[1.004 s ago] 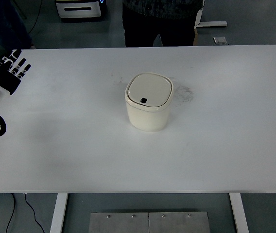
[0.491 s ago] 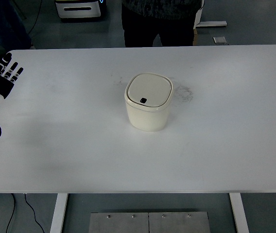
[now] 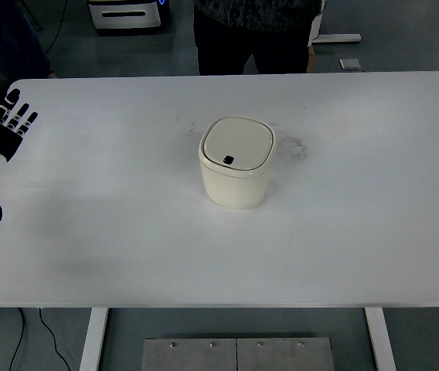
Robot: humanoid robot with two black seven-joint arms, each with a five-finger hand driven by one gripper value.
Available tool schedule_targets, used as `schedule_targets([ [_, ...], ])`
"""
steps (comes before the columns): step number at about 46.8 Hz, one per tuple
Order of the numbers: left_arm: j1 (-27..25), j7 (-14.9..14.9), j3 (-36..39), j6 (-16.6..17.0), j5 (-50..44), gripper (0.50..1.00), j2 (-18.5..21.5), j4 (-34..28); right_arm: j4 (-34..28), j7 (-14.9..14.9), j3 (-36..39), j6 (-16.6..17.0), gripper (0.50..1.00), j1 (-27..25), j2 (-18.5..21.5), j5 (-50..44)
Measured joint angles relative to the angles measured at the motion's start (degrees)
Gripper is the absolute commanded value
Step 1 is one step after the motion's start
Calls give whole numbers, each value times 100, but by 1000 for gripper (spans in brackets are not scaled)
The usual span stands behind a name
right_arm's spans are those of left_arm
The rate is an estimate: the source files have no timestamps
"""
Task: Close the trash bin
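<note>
A cream trash bin [image 3: 236, 163] with rounded corners stands upright near the middle of the white table [image 3: 359, 232]. Its flat lid lies level on top, down on the rim, with a small black square mark near its front edge. My left hand [image 3: 3, 124] hovers at the far left edge of the table, well apart from the bin, fingers spread and holding nothing. The right arm does not show.
A person in dark clothing [image 3: 254, 31] stands behind the table's far edge. A grey machine [image 3: 127, 11] sits on the floor at the top left. Faint smudges [image 3: 293, 147] mark the table right of the bin.
My left hand has drawn back toward the left edge and slightly toward me. The bin and its lid stay as they were.
</note>
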Motion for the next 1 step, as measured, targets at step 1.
schedule_targets([
  [1, 0, 0, 0, 0, 24, 1000, -1, 0, 1, -4, 0, 0, 991, 0, 0, 0],
])
